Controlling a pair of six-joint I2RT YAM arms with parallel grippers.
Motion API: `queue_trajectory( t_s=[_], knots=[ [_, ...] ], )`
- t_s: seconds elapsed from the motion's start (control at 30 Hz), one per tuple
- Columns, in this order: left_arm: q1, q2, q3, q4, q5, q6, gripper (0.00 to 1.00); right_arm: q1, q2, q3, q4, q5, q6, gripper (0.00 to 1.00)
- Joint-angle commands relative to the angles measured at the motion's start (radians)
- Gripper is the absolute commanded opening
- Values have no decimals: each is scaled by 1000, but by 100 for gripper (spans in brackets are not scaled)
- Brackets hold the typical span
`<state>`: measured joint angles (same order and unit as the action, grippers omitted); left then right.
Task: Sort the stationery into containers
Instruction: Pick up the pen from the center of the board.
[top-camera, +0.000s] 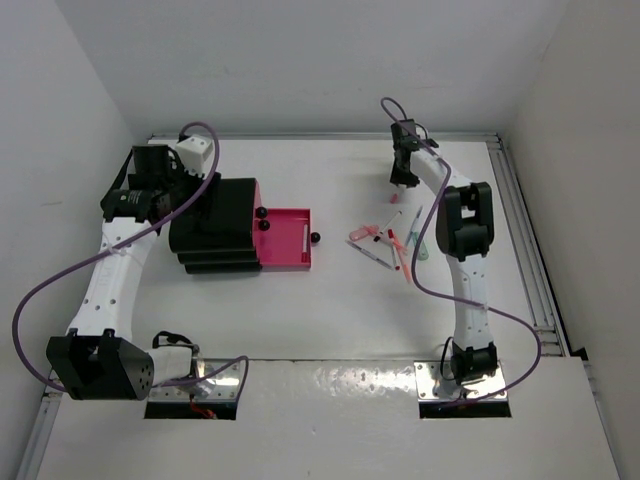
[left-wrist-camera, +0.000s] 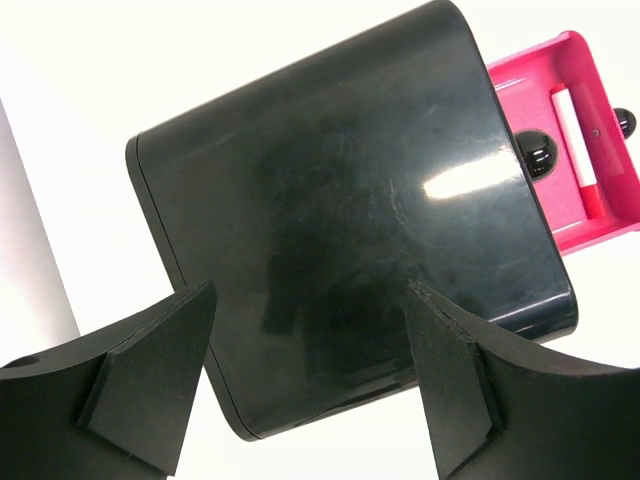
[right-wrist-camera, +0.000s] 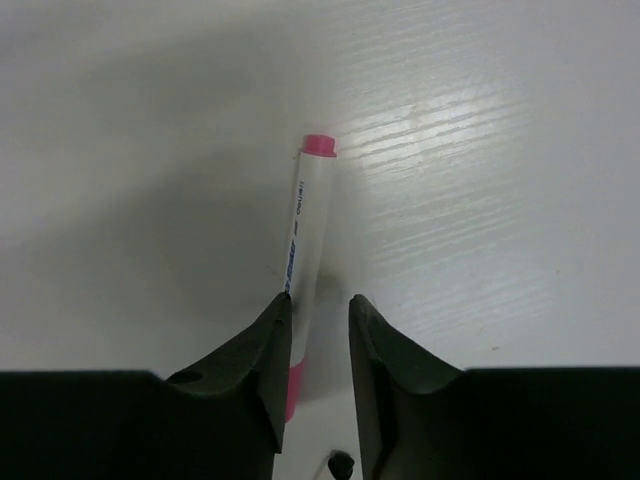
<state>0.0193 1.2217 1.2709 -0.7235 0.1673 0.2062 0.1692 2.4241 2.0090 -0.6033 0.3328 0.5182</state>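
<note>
Although the right gripper (right-wrist-camera: 318, 305) fills the bottom of its wrist view, the white marker (right-wrist-camera: 305, 225) with a pink cap is only partly seen: its near end passes behind one finger (right-wrist-camera: 265, 370), where a strip of pink shows. The marker lies on the surface (right-wrist-camera: 480, 200) between the two fingers, against that one and with a clear gap to the other, pointing straight ahead of the gripper. The jaws stand narrowly apart and are not clamped on it.

From above, this gripper hides nearly all of the marker. Only a small pink bit shows at its tip, and whether that is the cap cannot be told. The top view alone shows the other pens (top-camera: 393, 248), a loose cluster back from the right gripper toward its arm's base, thin but told apart by their colours.

The left gripper (left-wrist-camera: 310, 295) is spread wide and holds nothing, with the glossy black drawer unit (left-wrist-camera: 340, 210) directly beneath it. Beyond the unit from that gripper a pink drawer (left-wrist-camera: 525, 105) stands out, cut off by the frame edge. A white pen (left-wrist-camera: 572, 135) with a red end lies in it, beside a round black knob (left-wrist-camera: 538, 155).
</note>
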Motion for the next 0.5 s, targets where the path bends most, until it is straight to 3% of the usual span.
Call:
queue_trajectory(
  t_s=[0.0,0.37,0.47],
  knots=[
    [10,-13,1,4,-9,18,82,-16,27,22,22,-14,-7,27],
    [11,-13,12,-22,-22,35,82,-22,67,23,-53,-94,6,21],
    [10,-13,12,-25,-20,36,82,-23,79,34,-84,-100,8,11]
  ],
)
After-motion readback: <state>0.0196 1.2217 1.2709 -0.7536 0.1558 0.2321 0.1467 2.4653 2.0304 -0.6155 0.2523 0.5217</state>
